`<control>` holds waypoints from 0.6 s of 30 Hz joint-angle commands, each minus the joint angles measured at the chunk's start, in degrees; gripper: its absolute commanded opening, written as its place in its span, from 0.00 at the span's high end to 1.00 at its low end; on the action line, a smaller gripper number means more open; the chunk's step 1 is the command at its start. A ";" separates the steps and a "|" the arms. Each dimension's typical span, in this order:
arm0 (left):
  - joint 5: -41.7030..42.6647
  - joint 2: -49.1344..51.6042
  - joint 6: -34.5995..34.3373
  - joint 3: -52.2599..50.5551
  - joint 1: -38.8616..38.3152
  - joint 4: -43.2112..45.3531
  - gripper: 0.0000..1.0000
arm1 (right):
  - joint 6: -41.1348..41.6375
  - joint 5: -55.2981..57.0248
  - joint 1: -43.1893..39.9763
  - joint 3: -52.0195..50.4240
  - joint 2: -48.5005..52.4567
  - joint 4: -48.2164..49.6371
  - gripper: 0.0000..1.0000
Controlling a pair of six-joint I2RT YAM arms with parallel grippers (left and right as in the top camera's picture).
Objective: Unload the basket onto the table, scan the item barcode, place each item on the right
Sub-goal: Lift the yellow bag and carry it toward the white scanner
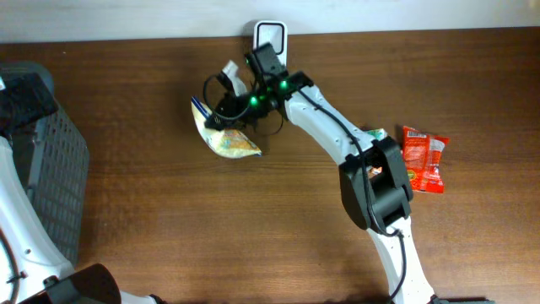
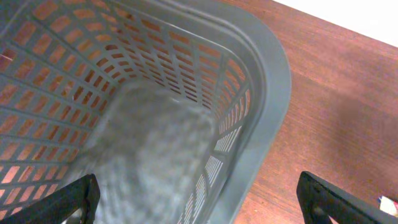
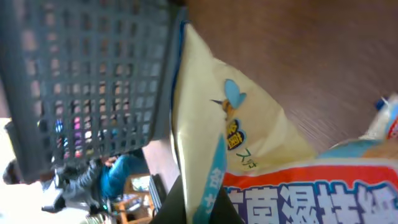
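The item is a pale yellow snack packet with blue and red print, hanging just above the table left of centre. My right gripper is shut on its upper edge. In the right wrist view the packet fills the centre and lower right of the frame, its seam pinched between the dark fingers at the bottom edge. The white barcode scanner stands at the table's far edge, a little right of the packet. No barcode shows on the packet. My left gripper is open over the grey basket, nothing between its fingers.
The grey mesh basket stands at the table's left end. A red snack packet and a green item lie at the right, next to the right arm.
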 commanded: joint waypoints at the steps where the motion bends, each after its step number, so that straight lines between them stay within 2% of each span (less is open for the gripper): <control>1: -0.02 -0.20 0.87 0.00 0.15 0.00 0.01 | 4.85 6.08 -0.57 -1.51 -1.18 -0.31 0.96; 5: -0.04 -0.20 0.87 -0.02 0.15 0.00 0.01 | 4.09 10.21 -2.82 -1.51 -1.18 -2.47 0.96; 11: -0.02 -0.20 0.87 0.00 0.15 -0.02 0.01 | -5.16 16.59 -7.43 -1.51 -1.18 -12.68 0.96; 16: -0.02 -0.20 0.87 -0.02 0.15 -0.17 0.01 | -10.49 16.09 -8.79 -1.51 -1.18 -16.28 0.96; 18: -0.02 -0.20 0.87 0.00 0.15 -0.17 0.01 | -14.05 11.17 -8.98 -1.51 -1.18 -16.52 0.96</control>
